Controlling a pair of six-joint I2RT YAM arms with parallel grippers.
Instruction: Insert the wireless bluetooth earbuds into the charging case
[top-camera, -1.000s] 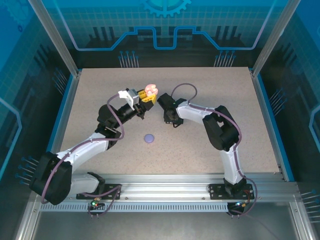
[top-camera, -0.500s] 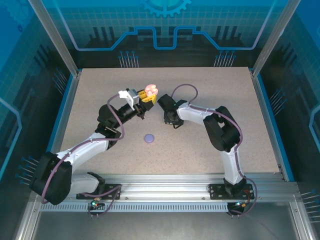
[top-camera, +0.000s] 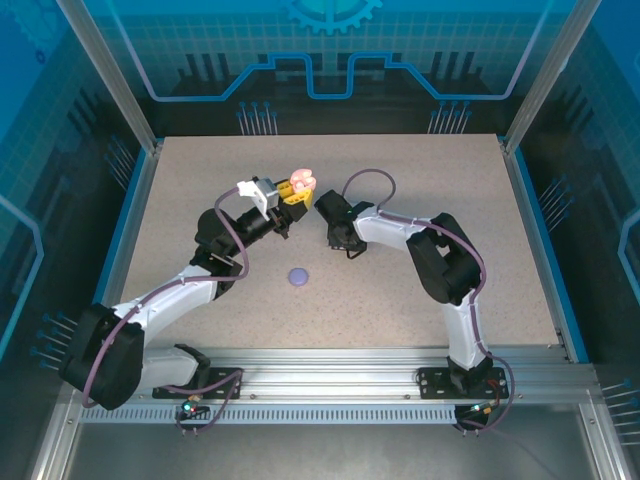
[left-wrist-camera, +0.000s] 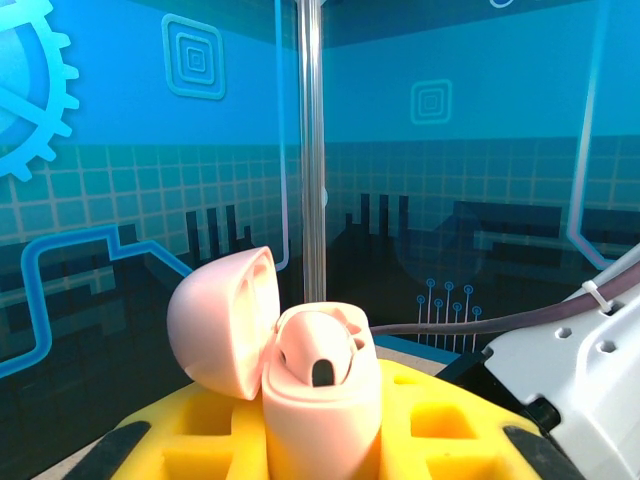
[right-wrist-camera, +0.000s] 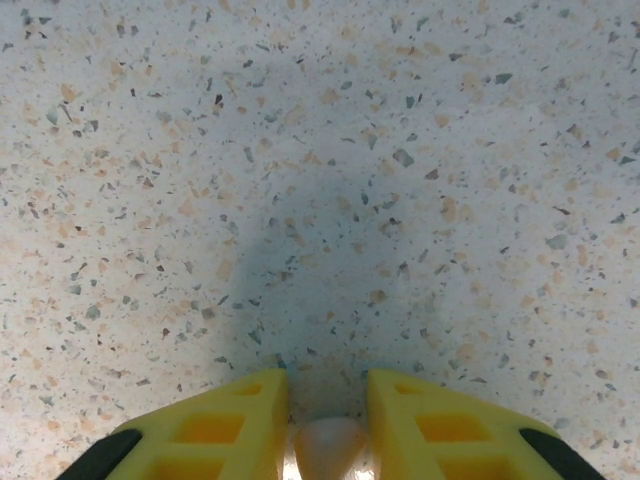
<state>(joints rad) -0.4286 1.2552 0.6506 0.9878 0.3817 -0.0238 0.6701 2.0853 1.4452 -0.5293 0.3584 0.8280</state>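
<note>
My left gripper (top-camera: 296, 189) is held up above the table and is shut on an open pale pink charging case (left-wrist-camera: 320, 400), whose lid (left-wrist-camera: 222, 320) is flipped to the left. A pale pink earbud (left-wrist-camera: 318, 358) with a dark spot appears to sit in the case. The case (top-camera: 301, 182) is pink between yellow fingers (left-wrist-camera: 430, 420). My right gripper (top-camera: 345, 246) points down at the table just right of the case. Its yellow fingers (right-wrist-camera: 225, 430) are on either side of a small pale pink earbud (right-wrist-camera: 328, 447) close above the speckled surface.
A small round lilac case (top-camera: 298, 276) lies on the speckled table (top-camera: 450, 180) in front of both grippers. Blue walls and metal posts (left-wrist-camera: 312, 150) enclose the table on all sides.
The right wrist has stayed still near the case. The left arm and the pink case have stayed still.
</note>
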